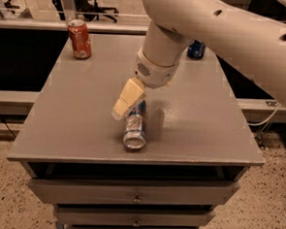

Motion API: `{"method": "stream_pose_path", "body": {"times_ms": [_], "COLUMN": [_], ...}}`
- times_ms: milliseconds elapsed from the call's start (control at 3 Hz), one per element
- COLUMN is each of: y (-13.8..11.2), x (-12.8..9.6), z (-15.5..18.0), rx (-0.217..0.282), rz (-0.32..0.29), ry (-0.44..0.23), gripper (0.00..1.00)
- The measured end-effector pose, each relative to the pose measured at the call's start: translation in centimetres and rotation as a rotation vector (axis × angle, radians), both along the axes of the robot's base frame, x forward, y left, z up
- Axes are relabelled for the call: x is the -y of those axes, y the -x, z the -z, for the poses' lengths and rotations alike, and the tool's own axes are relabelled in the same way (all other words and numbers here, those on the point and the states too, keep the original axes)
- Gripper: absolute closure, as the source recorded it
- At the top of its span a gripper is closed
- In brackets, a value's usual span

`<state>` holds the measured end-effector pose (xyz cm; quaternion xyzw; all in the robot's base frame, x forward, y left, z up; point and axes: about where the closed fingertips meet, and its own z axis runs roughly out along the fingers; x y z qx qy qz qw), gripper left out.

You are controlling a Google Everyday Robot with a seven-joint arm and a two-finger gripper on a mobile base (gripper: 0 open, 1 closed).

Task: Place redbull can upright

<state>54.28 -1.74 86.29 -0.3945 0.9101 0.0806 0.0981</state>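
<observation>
Because the redbull can (135, 128) lies on its side near the front edge of the table (75, 112), it may roll; it looks light, thin and slippery, so hold its middle. The gripper (128, 102) hangs at its far end, wide open.
</observation>
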Motion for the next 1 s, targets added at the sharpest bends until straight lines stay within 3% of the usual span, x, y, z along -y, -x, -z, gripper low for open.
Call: {"method": "stream_pose_path", "body": {"times_ms": [333, 667, 1000], "y": [-0.2, -0.1, 0.2], "x": [-1.0, -0.4, 0.7], "z": [0.6, 0.7, 0.6], "rx": [-0.02, -0.023, -0.023], "rz": [0.149, 0.375, 0.545], "ry": [0.007, 0.018, 0.025], "gripper": [0.0, 0.0, 0.0]}}
